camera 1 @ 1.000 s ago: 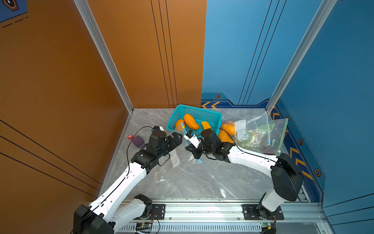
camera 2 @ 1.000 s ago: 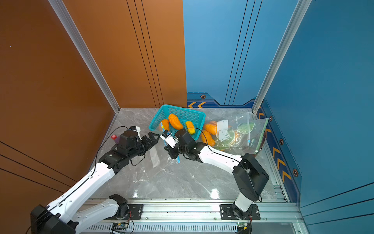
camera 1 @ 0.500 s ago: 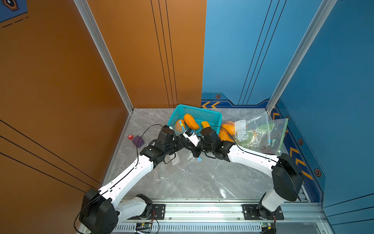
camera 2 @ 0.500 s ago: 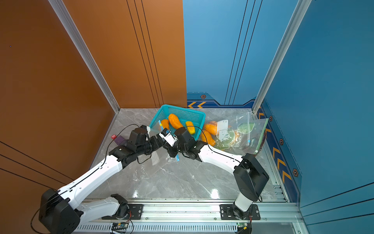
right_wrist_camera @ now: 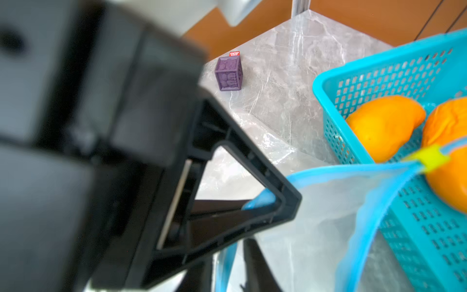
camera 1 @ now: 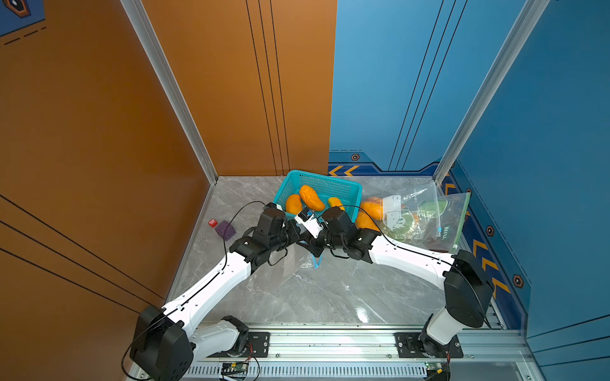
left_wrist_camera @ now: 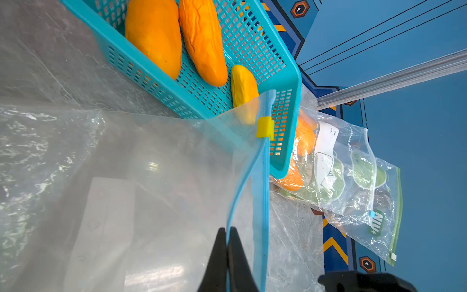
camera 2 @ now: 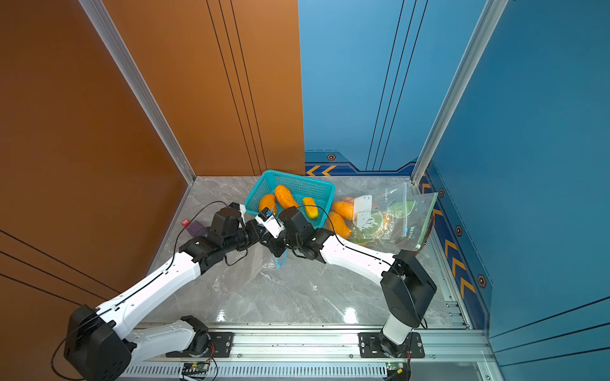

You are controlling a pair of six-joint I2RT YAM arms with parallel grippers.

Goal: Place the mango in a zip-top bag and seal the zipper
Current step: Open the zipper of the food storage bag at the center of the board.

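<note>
Left gripper [left_wrist_camera: 227,236] is pinched tight on the blue zip edge of the clear plastic zip-top bag [left_wrist_camera: 151,189]. The right gripper [camera 1: 313,248] is close beside it, slightly open. The orange mangoes [left_wrist_camera: 154,35] lie in the turquoise perforated plastic basket [left_wrist_camera: 285,75] on the grey marble tabletop [camera 1: 330,290], between the orange wall panels [camera 1: 231,82] and the blue wall panels [camera 1: 379,82].

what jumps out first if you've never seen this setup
Orange mangoes fill a teal basket at the back. In front of it, the left claw is shut on the blue zip edge of a clear bag. Filled bags lie on the basket's right.
</note>
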